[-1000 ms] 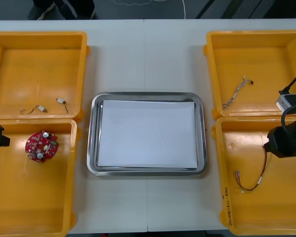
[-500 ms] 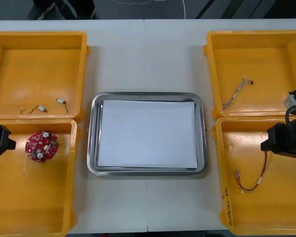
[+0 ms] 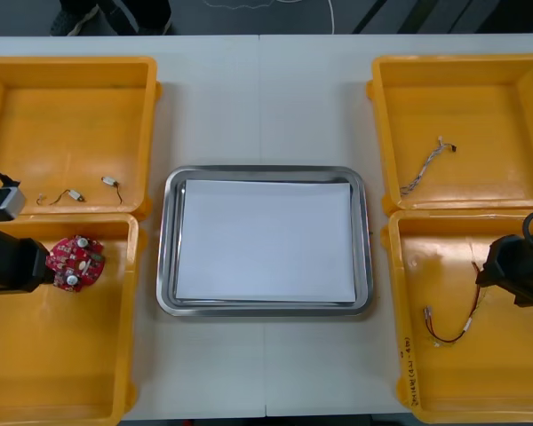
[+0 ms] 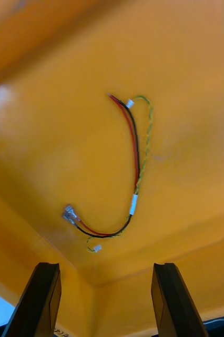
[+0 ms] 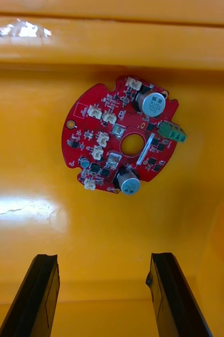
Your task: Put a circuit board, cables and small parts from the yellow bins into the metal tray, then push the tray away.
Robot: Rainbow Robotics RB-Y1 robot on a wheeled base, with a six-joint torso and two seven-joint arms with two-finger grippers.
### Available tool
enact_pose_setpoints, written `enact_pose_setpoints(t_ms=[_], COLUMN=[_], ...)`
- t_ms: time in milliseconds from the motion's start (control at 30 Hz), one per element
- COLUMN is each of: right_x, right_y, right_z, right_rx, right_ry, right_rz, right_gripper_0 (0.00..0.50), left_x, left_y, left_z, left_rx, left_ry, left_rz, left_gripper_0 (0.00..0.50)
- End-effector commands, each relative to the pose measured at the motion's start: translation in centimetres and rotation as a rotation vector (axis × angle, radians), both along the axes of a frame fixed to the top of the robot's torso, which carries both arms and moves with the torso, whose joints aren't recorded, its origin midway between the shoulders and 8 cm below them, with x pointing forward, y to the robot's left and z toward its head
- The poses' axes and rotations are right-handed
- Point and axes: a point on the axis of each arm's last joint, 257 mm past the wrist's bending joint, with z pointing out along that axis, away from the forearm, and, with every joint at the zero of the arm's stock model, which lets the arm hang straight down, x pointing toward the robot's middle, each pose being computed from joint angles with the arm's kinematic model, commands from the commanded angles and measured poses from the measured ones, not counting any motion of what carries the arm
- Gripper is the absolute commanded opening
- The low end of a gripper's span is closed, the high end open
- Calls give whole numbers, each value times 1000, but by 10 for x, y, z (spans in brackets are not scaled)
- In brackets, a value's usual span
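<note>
Circuit board (image 5: 120, 136), round and red, faces left claw (image 5: 104, 260).

The left gripper (image 5: 102, 258) neared the circuit board (image 5: 121, 136); the right gripper (image 4: 104, 266) shifted slightly.

The metal tray (image 3: 164, 266), shiny at the rim and white inside, lies flat. To the tray's left, the near left yellow bin (image 3: 131, 355) holds a round red circuit board (image 3: 80, 260) lying face up, close to the bin's far wall. Beyond it, the far left yellow bin (image 3: 151, 133) holds two small metal parts (image 3: 111, 182), set apart, each trailing thin wires. To the tray's right, the far right yellow bin (image 3: 377, 133) holds a twisted blue and white cable (image 3: 423, 168), and the near right yellow bin (image 3: 393, 311) holds a curved red and yellow cable (image 4: 133, 204).
</note>
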Motion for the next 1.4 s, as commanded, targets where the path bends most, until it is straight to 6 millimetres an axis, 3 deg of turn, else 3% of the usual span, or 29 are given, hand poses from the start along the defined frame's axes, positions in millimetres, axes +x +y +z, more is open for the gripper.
enact_pose_setpoints(t_ms=[33,367,800,1400], right_x=[-19,-3,19,11], right_y=[-20,-28,-15,1], right_z=[-17,-38,-84,-97], right_rx=[-56,-126,-99,-12], right_ry=[52,-27,-54,-8], right_rz=[-57,-121,-159,-146], right_gripper_0=[500,500,500,500], left_x=[21,38,46,47], left_y=[-18,-30,-27,-30], left_z=[1,-11,-22,-36], left_rx=[42,42,71,74], left_ry=[-26,-57,-70,-77], left_rz=[-154,-217,-279,-300], left_gripper_0=[500,500,500,500])
